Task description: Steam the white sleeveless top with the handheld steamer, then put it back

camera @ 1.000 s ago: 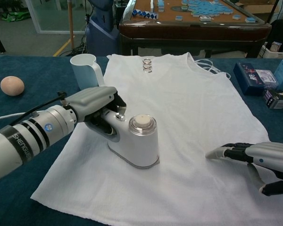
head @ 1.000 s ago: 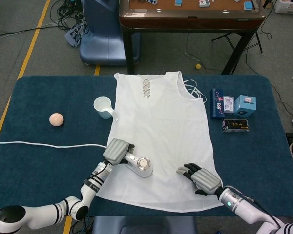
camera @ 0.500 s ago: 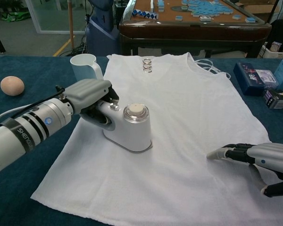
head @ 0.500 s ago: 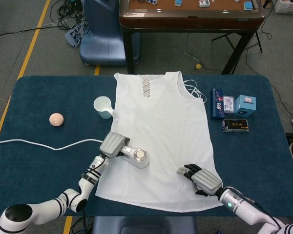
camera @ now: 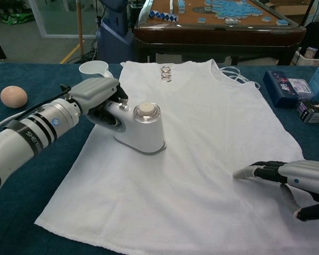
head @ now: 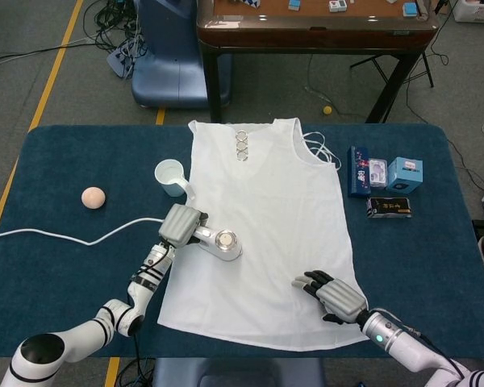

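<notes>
A white sleeveless top lies flat along the middle of the blue table, neck at the far end. My left hand grips the handle of the white handheld steamer, whose plate rests on the top's left side. Its white cord trails off to the left. My right hand rests flat on the top's lower right part, fingers stretched toward the middle, holding nothing.
A white measuring cup stands just left of the top, close to the steamer. A peach ball lies further left. Small boxes sit at the right. A wooden table stands beyond the far edge.
My left hand has slid the steamer up the top's left side toward the neck and the cup; the cord has bowed with it. The right hand has stayed put.
</notes>
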Action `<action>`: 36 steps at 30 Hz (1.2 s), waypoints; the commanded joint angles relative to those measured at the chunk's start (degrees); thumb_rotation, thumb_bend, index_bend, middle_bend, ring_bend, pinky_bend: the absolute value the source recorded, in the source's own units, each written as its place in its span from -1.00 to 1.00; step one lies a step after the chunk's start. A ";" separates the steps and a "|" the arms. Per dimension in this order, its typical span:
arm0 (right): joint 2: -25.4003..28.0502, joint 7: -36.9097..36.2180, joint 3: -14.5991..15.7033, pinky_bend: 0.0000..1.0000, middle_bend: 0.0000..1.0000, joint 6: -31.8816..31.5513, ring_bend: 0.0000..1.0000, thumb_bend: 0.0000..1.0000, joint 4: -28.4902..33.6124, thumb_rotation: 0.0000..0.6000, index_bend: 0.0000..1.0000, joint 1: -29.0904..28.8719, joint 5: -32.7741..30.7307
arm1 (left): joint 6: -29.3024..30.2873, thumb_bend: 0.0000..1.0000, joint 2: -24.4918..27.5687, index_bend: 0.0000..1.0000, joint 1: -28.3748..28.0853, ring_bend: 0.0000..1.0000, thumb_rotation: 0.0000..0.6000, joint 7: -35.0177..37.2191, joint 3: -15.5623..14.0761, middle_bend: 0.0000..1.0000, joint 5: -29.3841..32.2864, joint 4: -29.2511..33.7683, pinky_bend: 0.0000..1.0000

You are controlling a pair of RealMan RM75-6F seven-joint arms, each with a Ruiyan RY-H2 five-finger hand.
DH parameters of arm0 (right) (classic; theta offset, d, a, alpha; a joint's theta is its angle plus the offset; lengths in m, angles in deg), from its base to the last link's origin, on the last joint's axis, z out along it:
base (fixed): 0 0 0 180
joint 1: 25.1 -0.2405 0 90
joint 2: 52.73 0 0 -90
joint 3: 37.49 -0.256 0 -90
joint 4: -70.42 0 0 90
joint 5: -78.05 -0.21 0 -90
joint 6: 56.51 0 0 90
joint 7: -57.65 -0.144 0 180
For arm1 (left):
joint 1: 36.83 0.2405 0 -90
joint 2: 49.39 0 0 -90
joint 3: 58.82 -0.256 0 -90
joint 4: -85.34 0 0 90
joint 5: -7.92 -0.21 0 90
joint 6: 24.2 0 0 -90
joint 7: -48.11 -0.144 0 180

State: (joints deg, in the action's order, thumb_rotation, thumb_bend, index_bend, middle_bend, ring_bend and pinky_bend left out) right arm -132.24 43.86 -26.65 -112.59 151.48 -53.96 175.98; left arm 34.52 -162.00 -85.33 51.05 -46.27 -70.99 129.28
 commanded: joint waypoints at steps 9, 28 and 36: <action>-0.11 -0.04 0.28 -0.90 -0.80 -0.17 -0.94 1.00 0.01 1.00 -1.00 -0.25 0.08 | -0.19 -0.60 2.62 0.87 2.14 0.47 1.00 -3.17 -2.02 0.73 0.10 7.38 0.48; 0.17 0.43 1.17 -0.90 -0.80 -0.93 -0.94 1.00 0.40 1.00 -1.00 0.13 0.27 | 2.00 -0.60 8.13 0.87 5.52 0.46 1.00 -11.36 -7.51 0.73 -3.60 23.58 0.48; 0.29 0.46 1.36 -0.90 -0.80 -1.04 -0.94 1.00 0.44 1.00 -1.00 0.23 0.23 | 1.87 -0.60 9.47 0.87 5.92 0.46 1.00 -13.86 -8.41 0.73 -4.49 26.02 0.48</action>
State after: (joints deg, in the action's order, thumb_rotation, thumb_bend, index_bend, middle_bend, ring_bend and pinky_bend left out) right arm -131.96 44.31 -25.29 -113.63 151.91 -53.73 176.20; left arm 36.48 -152.57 -79.43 37.29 -54.69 -75.50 155.41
